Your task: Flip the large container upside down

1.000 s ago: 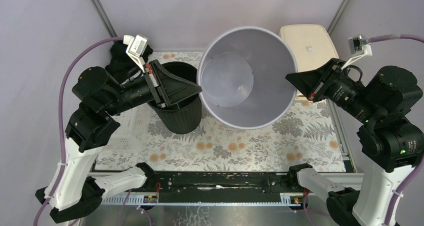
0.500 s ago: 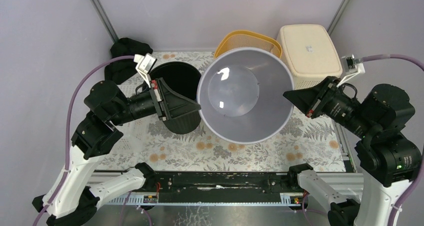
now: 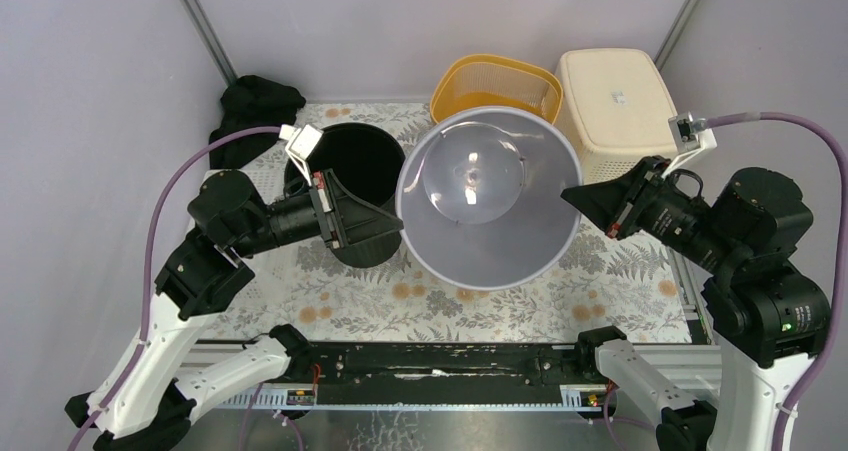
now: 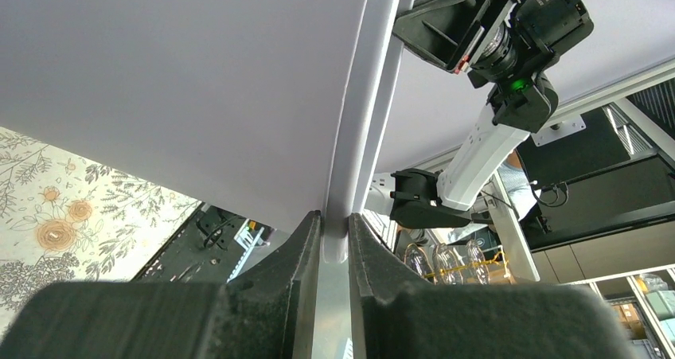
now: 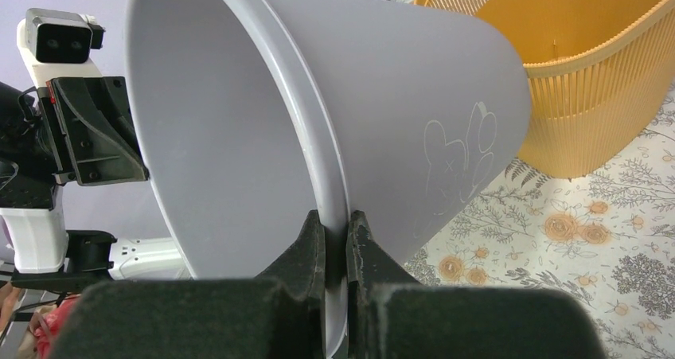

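Note:
The large container (image 3: 470, 186) is a pale grey bucket held in the air over the floral mat, tipped so its mouth faces up and toward the arms. My left gripper (image 3: 398, 226) is shut on the left side of its rim, and the left wrist view shows the rim (image 4: 362, 136) pinched between the fingers of that gripper (image 4: 334, 220). My right gripper (image 3: 568, 193) is shut on the right side of the rim. In the right wrist view the container (image 5: 398, 96) lies nearly on its side, its rim clamped in the gripper (image 5: 334, 220).
A black bin (image 3: 350, 156) stands upright just left of the container, under my left gripper. An orange basket (image 3: 495, 76) and a cream lidded box (image 3: 615, 86) sit at the back. A black cloth (image 3: 250, 106) lies at the back left. The floral mat (image 3: 450, 291) covers the table.
The container has tipped further, its base swinging to the back and its mouth turning toward the arms. Both grippers came down with it, uncovering the orange basket.

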`<state>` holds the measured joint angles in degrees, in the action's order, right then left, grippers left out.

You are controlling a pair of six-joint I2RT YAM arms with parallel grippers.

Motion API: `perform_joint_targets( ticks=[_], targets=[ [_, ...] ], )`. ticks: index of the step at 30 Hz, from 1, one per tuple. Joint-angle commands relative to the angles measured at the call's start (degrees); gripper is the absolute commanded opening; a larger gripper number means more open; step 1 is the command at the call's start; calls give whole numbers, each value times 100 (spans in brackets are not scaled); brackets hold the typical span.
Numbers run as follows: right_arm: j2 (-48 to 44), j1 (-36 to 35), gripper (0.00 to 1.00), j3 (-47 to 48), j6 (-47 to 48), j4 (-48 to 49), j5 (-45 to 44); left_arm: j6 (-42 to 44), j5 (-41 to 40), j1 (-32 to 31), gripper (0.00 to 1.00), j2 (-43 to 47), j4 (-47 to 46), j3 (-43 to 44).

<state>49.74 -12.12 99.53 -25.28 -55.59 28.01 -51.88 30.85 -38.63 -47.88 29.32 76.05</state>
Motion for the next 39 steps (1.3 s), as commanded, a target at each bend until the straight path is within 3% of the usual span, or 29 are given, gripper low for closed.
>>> perform_joint_targets(
  ticks=[1,9,19,39],
  targets=[
    [132,-27,0,-36,-763,-48,348,220,-314,48,17,-190,536,2],
    [335,-28,0,531,-763,-162,442,174,-218,48,17,-427,493,562],
    [282,-27,0,467,-909,83,767,213,-150,44,17,-407,477,784],
    [194,-28,0,-657,-666,-275,332,-121,-88,47,17,-290,272,-914]
  ],
)
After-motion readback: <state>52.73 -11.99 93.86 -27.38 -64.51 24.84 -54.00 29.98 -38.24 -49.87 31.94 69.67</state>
